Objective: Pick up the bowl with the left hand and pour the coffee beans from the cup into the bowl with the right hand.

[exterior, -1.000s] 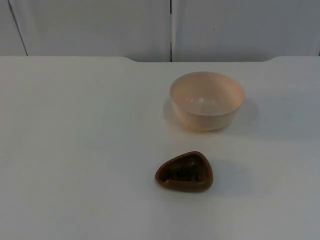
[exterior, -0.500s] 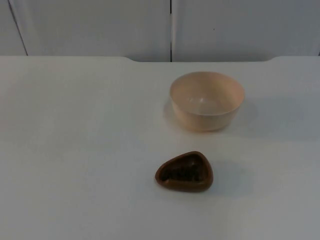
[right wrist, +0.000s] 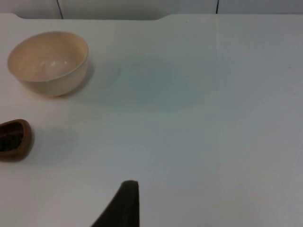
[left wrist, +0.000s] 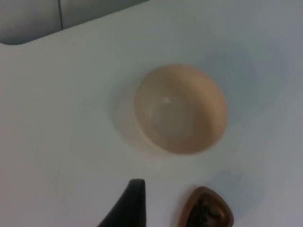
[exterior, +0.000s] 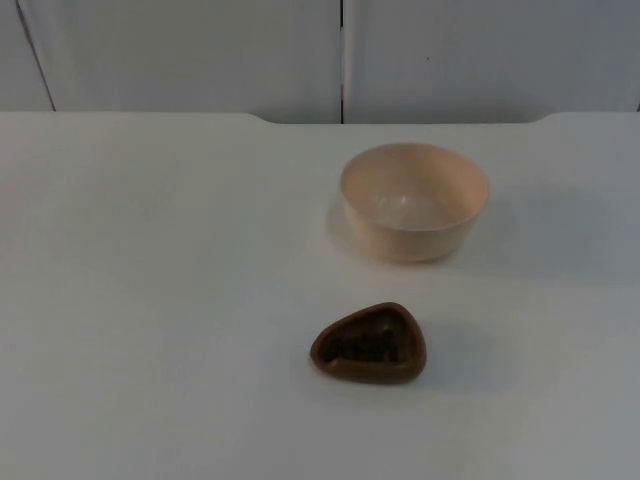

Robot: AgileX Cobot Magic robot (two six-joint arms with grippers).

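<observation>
Approaching the Bowl: Risks Before First Contact

Standing upright on the white desk (exterior: 150,300), the cream bowl (exterior: 414,202) is sitting toward the grey partition wall (exterior: 180,55), and it is looking empty inside. The brown cup (exterior: 369,344) of coffee beans (exterior: 368,346) is resting nearer the front edge, close to the bowl but apart from it. Neither item is being touched.

The left gripper (left wrist: 128,208) is hovering above the desk and looking down on the bowl, with the cup far below its black fingertip (left wrist: 133,194). The right gripper (right wrist: 120,208) is waiting off to the side, well apart from both items. How wide either set of jaws is standing cannot be told, as a single fingertip is showing for each.

By judgement, the task is at its first step: the bowl is not yet lifted and no beans are poured.

Possible faults from here:
- The left arm is passing high above the desk; a low descent could knock the cup and spill the beans.
- The bowl wall is smooth and curved; a shallow grip on the rim could let it slip or tilt.
- The cup is low and irregular in outline, so an off-centre grip could twist it.
</observation>
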